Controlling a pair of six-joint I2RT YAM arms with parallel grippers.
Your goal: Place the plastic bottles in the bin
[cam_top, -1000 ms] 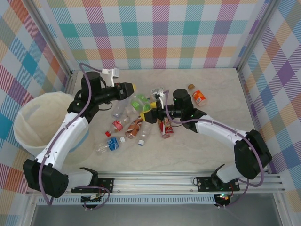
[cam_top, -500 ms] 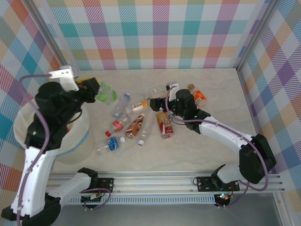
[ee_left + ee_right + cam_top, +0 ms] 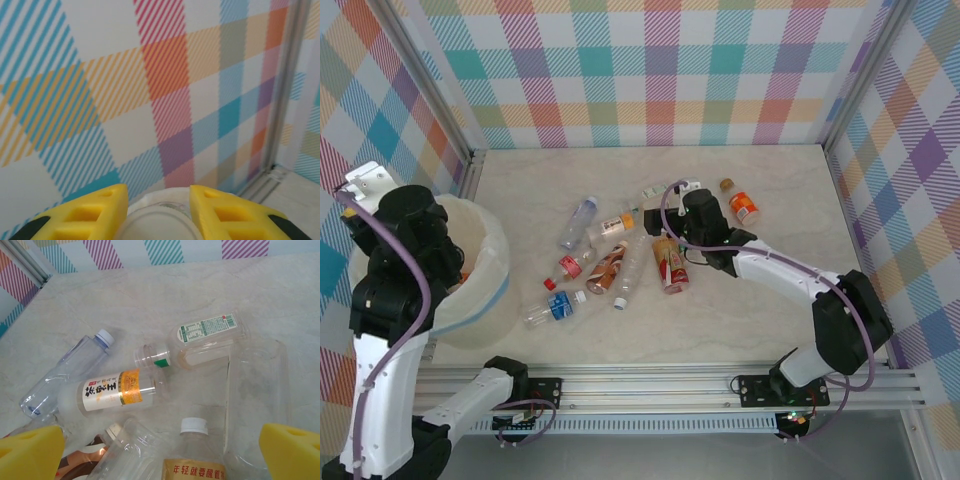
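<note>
We are in a robotics lab cell rather than a home. A marble-patterned table (image 3: pixel 650 335) is walled on three sides by pastel checked panels (image 3: pixel 660 70) set in aluminium posts (image 3: pixel 425 85). Two robot arms (image 3: pixel 780 275) are bolted to a slotted metal rail (image 3: pixel 660 388) along the table's near edge.

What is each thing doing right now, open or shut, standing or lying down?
left hand, shut on a clear bottle
right hand, open, holding nothing
bin, upright, lined with a bag
orange-label bottle, lying on its side
white-label bottle, lying, no cap
blue-label bottle, lying on its side
</note>
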